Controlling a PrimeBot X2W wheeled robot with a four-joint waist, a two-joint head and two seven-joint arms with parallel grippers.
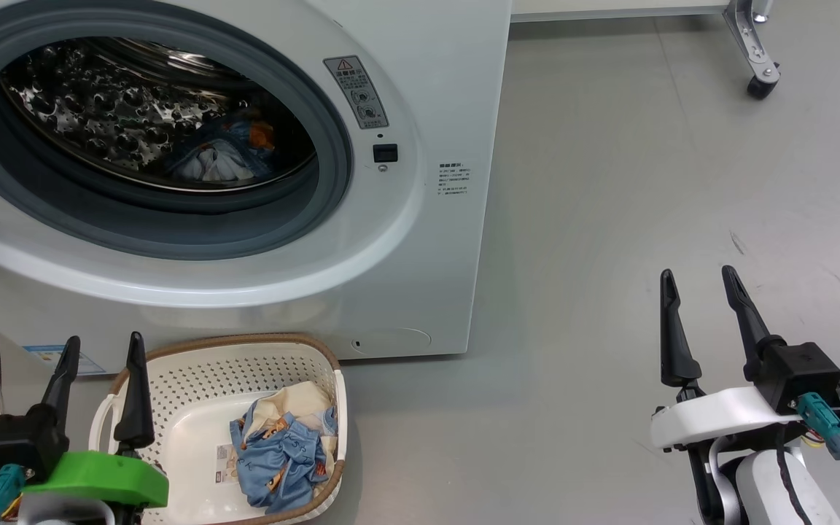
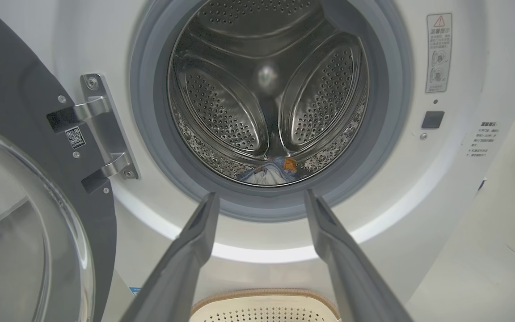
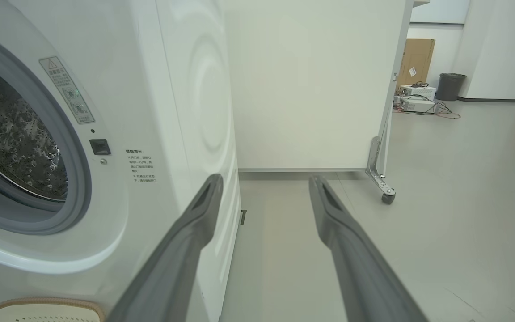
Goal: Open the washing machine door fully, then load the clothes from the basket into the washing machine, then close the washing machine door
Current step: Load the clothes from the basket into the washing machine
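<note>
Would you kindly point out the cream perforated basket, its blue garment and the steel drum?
Cream perforated basket [image 1: 230, 372]: head view, back wall.
Blue garment [image 1: 281, 456]: head view, crumpled middle.
Steel drum [image 2: 221, 103]: left wrist view, left panel.

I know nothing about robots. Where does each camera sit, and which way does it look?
Head view: on the head, looking down at the washing machine, basket and floor; left gripper lower left, right gripper lower right.
Left wrist view: on the left wrist, looking along its fingers into the drum; open door at left.
Right wrist view: on the right wrist, looking along its fingers past the machine's side, across the floor.
Shared: head and left wrist both show clothes in the drum.
</note>
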